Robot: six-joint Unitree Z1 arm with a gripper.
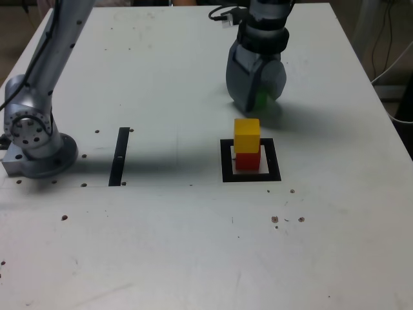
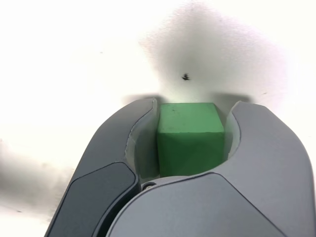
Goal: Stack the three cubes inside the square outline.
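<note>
Though dark-sided, a green cube [image 2: 191, 150]

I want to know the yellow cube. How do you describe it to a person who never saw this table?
On the white table, find the black square outline in the exterior view. Inside it is a red cube, and the yellow cube sits on top of that. It is the only yellow one; the green cube is away, between the fingers of the pincer.
</note>
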